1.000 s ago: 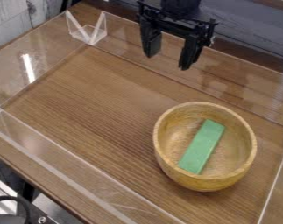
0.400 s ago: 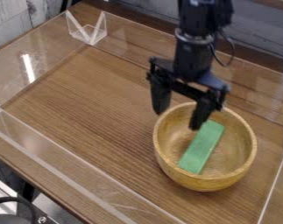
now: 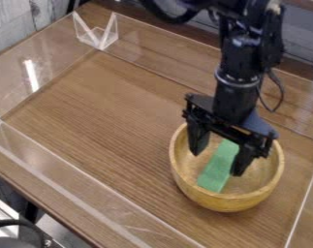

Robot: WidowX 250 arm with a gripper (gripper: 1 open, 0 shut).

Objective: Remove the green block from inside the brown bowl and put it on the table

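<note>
Claw (image 3: 226, 155) spread wide, pointing straight down, grasping nothing. Fingers lowered inside brown bowl (image 3: 271, 182), one each side of green block (image 3: 220, 166). Contact with block not discernible. Block lies flat on bowl floor, between fingers, long axis running toward bowl's near-left wall. Bowl sits on table (image 3: 101, 111), right side.

bright green block (image 3: 220, 167); light-brown grained bowl (image 3: 210, 198); brown wood-grain table (image 3: 94, 111); black gripper (image 3: 228, 155).
</note>
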